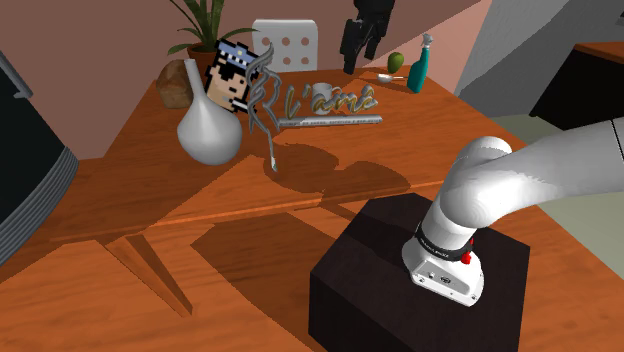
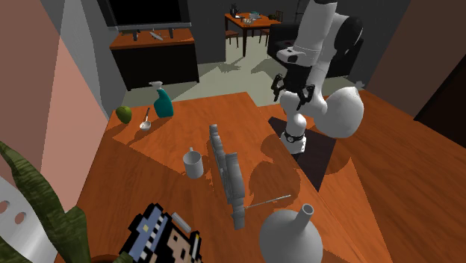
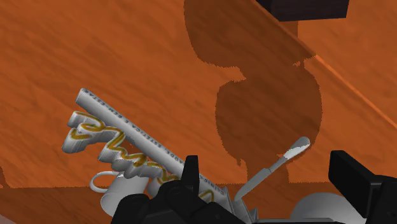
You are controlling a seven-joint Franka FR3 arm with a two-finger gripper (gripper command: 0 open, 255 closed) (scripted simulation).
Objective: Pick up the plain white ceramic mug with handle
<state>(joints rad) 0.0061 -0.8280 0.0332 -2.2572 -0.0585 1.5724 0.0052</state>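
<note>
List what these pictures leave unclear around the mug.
- White mug: wrist view, partly hidden behind the lettered sign and the gripper.
- The gripper's top: shoulder view, cut off by the upper edge.
- Green fruit: second exterior view, too small to identify.

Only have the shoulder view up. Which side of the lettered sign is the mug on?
Observer: In the second exterior view the white mug stands upright beside the lettered sign, on the side away from the stand.
Operator: Handle direction?
Observer: In the wrist view the handle points away from the sign.
Operator: Gripper over it?
Observer: No. The gripper hangs open, well above the table, on the stand's side of the sign.
</note>
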